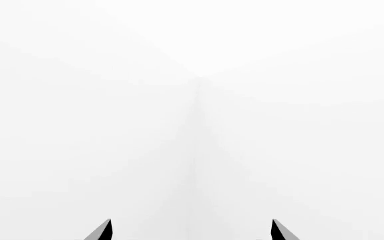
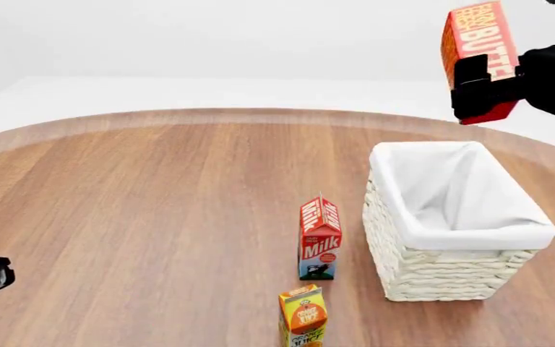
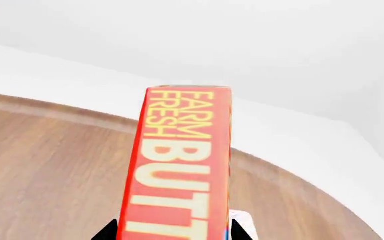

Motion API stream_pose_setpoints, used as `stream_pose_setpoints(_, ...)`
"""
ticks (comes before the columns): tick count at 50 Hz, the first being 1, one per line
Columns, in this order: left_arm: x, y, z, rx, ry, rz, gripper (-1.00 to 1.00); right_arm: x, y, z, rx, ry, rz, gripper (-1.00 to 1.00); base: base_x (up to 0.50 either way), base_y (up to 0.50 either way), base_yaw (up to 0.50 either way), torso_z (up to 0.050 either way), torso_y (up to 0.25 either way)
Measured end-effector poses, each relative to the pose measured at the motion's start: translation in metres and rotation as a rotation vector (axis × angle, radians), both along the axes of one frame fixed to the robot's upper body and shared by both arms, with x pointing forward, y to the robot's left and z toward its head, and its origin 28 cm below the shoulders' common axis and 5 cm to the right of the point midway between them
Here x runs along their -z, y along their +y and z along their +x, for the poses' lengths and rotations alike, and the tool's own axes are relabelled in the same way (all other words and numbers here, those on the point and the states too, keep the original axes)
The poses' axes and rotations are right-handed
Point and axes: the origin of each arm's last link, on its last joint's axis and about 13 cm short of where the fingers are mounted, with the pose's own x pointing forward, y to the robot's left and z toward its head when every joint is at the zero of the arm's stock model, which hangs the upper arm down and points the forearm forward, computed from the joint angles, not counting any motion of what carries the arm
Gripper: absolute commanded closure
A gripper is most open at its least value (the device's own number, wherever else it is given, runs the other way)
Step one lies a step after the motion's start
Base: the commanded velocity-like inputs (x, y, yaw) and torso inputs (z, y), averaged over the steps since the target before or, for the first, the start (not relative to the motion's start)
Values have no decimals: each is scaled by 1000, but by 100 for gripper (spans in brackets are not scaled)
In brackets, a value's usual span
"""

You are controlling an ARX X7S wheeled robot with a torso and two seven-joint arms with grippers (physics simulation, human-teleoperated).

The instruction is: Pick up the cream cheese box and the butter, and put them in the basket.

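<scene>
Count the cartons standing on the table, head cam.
2. The milk carton stands just left of the basket; the orange juice carton stands nearer the camera, cut by the frame edge. More may lie out of view.

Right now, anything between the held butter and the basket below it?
Nothing. In the head view the butter, clamped in the right gripper, hangs above the basket's far rim, with only open air and background between them.

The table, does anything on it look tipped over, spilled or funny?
Nothing is tipped or spilled. The red milk carton and the orange juice carton stand upright beside the white wicker basket. The only unusual thing is the red-orange butter box, held in the air by the right end effector.
</scene>
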Motion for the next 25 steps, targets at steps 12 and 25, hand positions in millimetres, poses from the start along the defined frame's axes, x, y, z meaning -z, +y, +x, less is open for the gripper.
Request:
stream_pose_setpoints(12, 0, 0, 0, 1, 4, 0, -100, 10, -7, 6, 55, 38, 26, 100, 0, 0, 0, 1, 1)
stream_pose_setpoints(25, 0, -1, 1, 4, 8, 0, -100, 24, -12, 6, 86, 81, 26, 100, 0, 0, 0, 0, 2)
